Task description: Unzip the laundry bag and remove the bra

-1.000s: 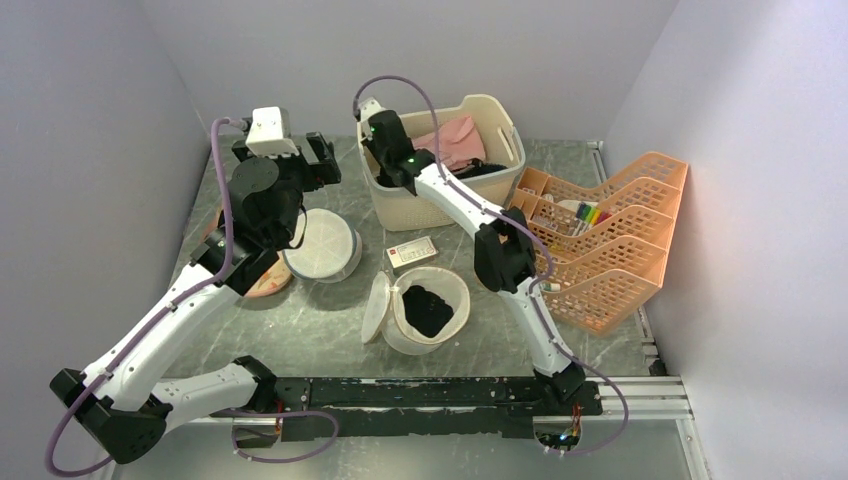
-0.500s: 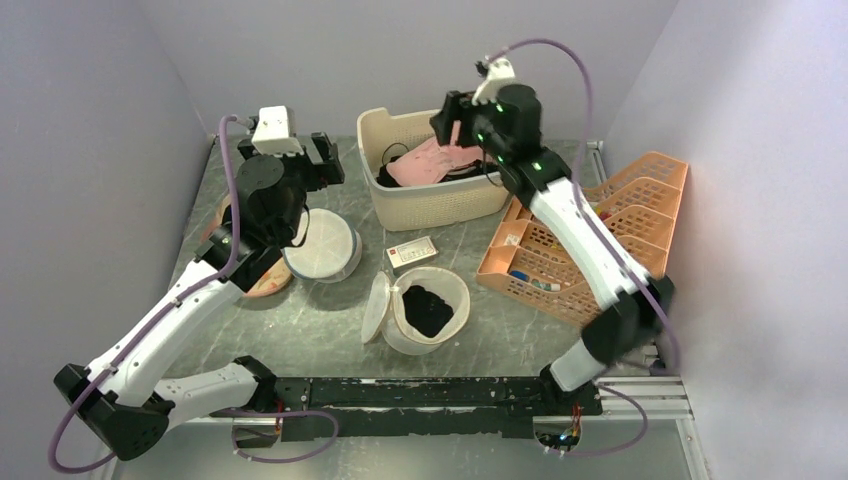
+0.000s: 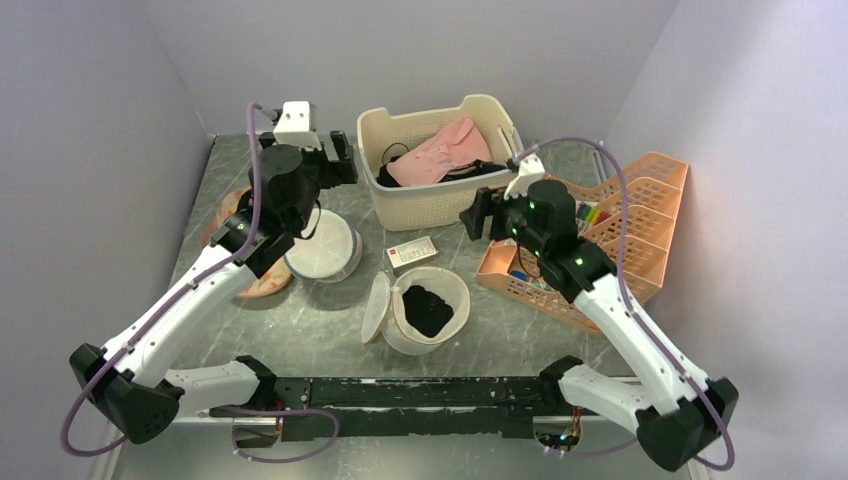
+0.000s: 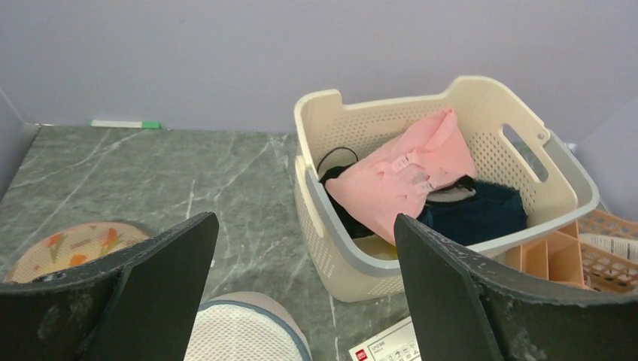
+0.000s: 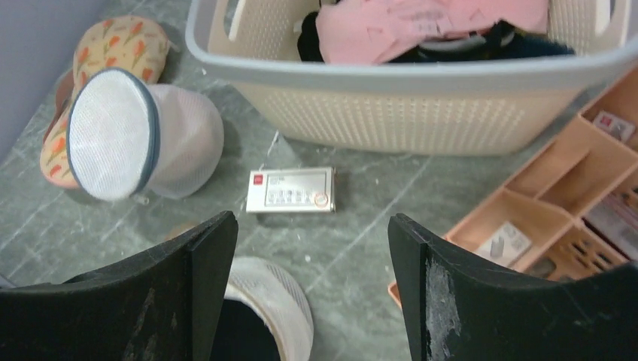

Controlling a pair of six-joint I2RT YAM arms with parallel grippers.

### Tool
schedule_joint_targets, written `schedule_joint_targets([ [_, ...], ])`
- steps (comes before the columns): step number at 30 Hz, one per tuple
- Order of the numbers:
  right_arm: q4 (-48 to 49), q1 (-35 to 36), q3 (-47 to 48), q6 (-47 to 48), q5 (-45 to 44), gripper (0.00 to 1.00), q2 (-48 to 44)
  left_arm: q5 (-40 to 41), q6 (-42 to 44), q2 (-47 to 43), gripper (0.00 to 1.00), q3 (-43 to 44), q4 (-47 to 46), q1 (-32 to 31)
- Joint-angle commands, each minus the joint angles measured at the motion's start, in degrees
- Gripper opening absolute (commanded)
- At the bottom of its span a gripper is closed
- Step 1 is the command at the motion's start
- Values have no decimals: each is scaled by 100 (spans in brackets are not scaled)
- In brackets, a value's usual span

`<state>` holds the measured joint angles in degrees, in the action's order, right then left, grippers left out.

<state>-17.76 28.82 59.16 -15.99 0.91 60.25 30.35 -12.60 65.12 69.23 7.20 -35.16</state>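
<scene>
The laundry bag (image 3: 455, 295) lies unzipped at the table's middle, its round lid (image 3: 377, 308) flapped open to the left and something dark (image 3: 428, 310) inside. Its mesh rim (image 5: 282, 297) shows in the right wrist view. A pink garment (image 3: 440, 152) with strap hardware, like a bra, lies in the cream basket (image 3: 430, 205); it also shows in the left wrist view (image 4: 399, 177). My left gripper (image 3: 338, 160) (image 4: 305, 219) is open and empty, left of the basket. My right gripper (image 3: 474, 216) (image 5: 312, 218) is open and empty, above the table right of the bag.
A plain white mesh bag (image 3: 322, 245) (image 5: 128, 139) lies left of the laundry bag beside a floral item (image 3: 262, 280). A small card box (image 3: 412, 251) (image 5: 292, 190) lies before the basket. An orange organiser (image 3: 610, 250) (image 5: 557, 203) stands at the right.
My right arm has pulled out of the basket and swung up to the right, empty, leaving the pink garment there. My left gripper has shifted a little back and right.
</scene>
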Motion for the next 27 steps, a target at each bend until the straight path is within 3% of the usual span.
schedule_joint_targets([
  [1, -487, -5, -347, -123, -90, 74, -807, -727, -427, 347, 99, 457, 491, 18],
  [7, -1039, -15, -631, -146, -298, 75, -1600, -2697, -1382, 241, 99, -133, 1305, 18],
  [14, -846, -11, -935, -117, -82, 78, -2020, -4159, -1790, 500, 99, -849, 2455, -39],
  [21, -678, -11, -1119, -60, 130, 79, -1840, -3958, -2341, -50, 99, -1259, 2764, -776],
  [27, -509, -13, -1316, 10, 450, 83, -1962, -3514, -2630, 345, 99, -1294, 2794, -1471],
])
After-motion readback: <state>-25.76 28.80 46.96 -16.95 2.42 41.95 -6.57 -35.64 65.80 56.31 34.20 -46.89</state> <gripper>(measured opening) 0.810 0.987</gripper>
